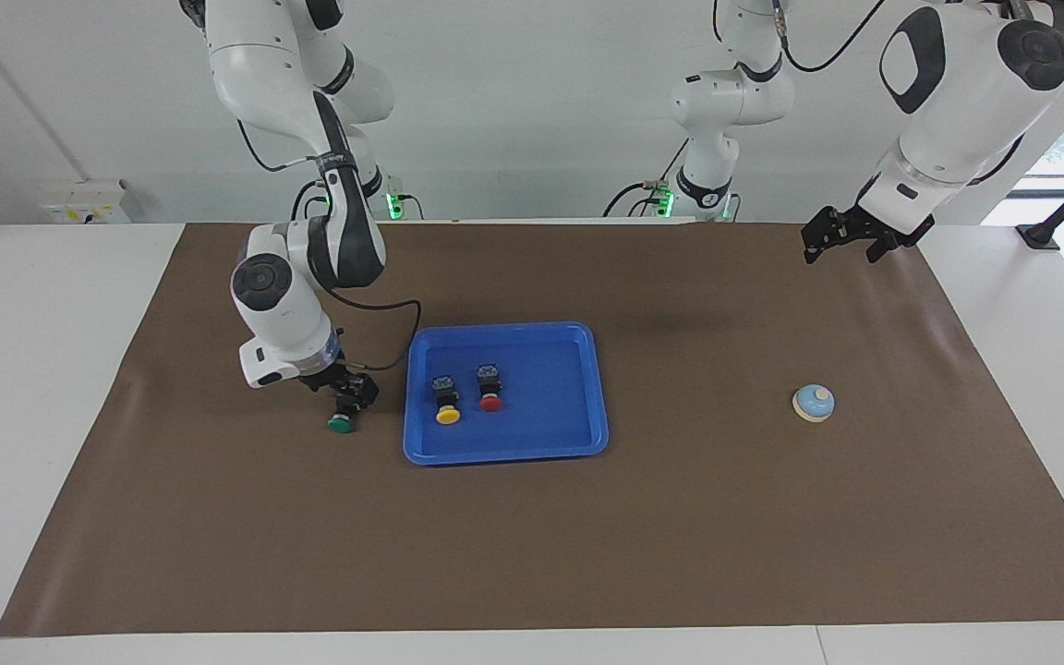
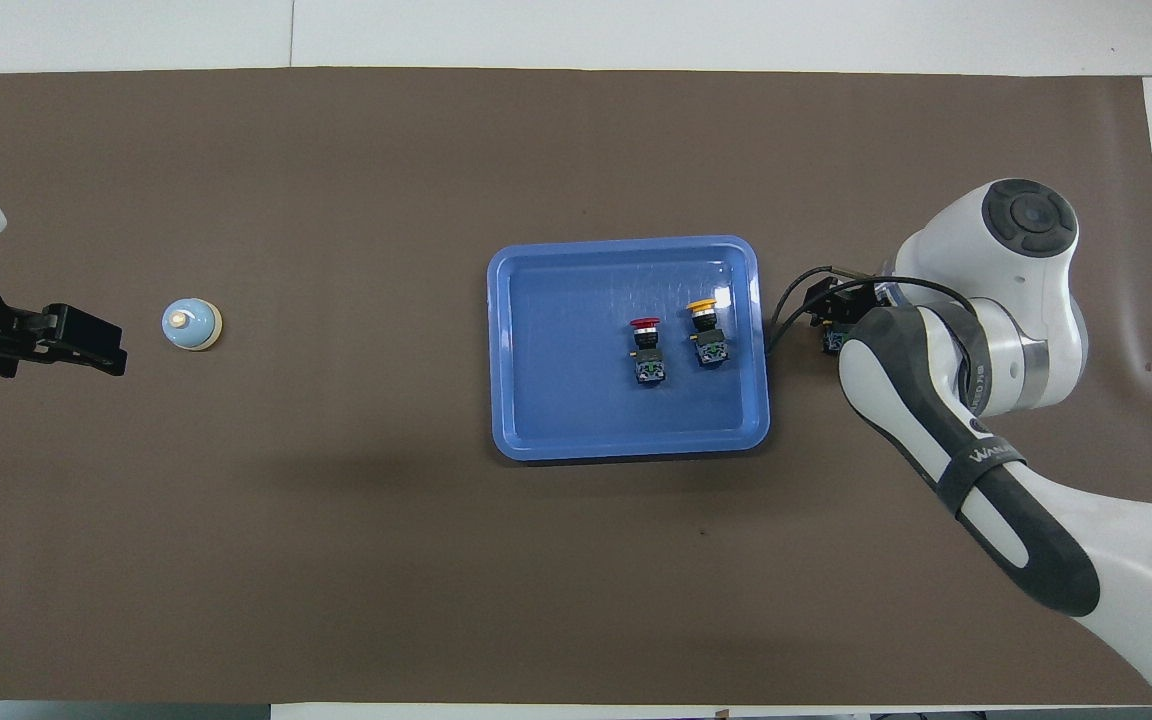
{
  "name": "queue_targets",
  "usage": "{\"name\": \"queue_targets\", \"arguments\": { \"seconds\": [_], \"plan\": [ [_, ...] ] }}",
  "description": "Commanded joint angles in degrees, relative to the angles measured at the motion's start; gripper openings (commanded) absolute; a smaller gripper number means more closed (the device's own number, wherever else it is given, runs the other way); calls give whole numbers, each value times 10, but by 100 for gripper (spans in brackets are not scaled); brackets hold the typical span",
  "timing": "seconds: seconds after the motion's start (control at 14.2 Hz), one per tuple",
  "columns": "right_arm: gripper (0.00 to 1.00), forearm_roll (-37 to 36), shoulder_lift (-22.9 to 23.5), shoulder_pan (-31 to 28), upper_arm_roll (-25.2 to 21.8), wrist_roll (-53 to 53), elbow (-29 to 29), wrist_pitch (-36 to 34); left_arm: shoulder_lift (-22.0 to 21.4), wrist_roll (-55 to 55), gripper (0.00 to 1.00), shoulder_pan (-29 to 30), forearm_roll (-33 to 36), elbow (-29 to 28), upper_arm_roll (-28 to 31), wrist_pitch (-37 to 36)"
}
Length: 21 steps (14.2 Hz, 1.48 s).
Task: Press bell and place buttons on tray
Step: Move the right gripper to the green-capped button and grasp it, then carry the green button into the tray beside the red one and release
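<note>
The blue tray (image 1: pixel 550 406) lies mid-mat and holds the yellow button (image 1: pixel 446 405) and the red button (image 1: pixel 489 390), both lying on their sides. The green button (image 1: pixel 341 422) lies on the mat beside the tray, toward the right arm's end. My right gripper (image 1: pixel 354 395) is down at it, open over its black body. In the overhead view the tray (image 2: pixel 556 350), yellow button (image 2: pixel 706 330) and red button (image 2: pixel 647 350) show, and my right gripper (image 2: pixel 829 318) covers the green button. The bell (image 1: pixel 814 403) (image 2: pixel 192 324) stands toward the left arm's end. My left gripper (image 1: pixel 841 242) (image 2: pixel 86 342) waits raised beside it.
A brown mat (image 1: pixel 587 554) covers the table, with white table edge (image 1: pixel 33 369) around it. A black cable (image 1: pixel 384 360) loops from the right wrist close to the tray's rim.
</note>
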Motion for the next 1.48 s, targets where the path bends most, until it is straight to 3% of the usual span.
{"name": "queue_targets", "arguments": {
  "seconds": [0.0, 0.21, 0.28, 0.35, 0.42, 0.49, 0.7, 0.92, 1.06, 1.27, 1.41],
  "plan": [
    [96, -1, -3, -5, 6, 4, -31, 44, -5, -5, 100, 1, 0, 2, 1, -3],
    [65, -1, -3, -6, 6, -32, -32, 45, -5, -5, 100, 1, 0, 2, 1, -3],
    [50, -1, -3, -6, 6, -43, -32, 44, -4, -5, 100, 1, 0, 2, 1, -3],
    [25, -1, -3, -6, 6, -48, -31, 43, -5, -5, 100, 1, 0, 2, 1, -3],
    [8, -1, -3, -6, 6, -59, -31, 43, -5, -5, 100, 1, 0, 2, 1, -3],
    [0, -1, -3, -6, 6, -83, -29, 42, -4, -5, 100, 1, 0, 2, 1, -3],
    [0, -2, -4, 0, 10, -143, 8, 2, -5, -5, 100, 1, 0, 2, 1, -3],
    [0, -1, 21, 77, 14, -145, 153, -134, -5, -5, 100, 1, 0, 2, 1, -3],
    [0, -1, 38, 127, 14, -146, 212, -170, -4, -5, 100, 1, 0, 2, 1, -3],
    [0, 7, 45, 208, 14, -147, 225, -181, -4, -5, 100, 1, 0, 2, 1, -3],
    [0, 8, 60, 213, 14, -147, 226, -175, -5, -5, 100, 1, 0, 2, 1, -3]
  ]
}}
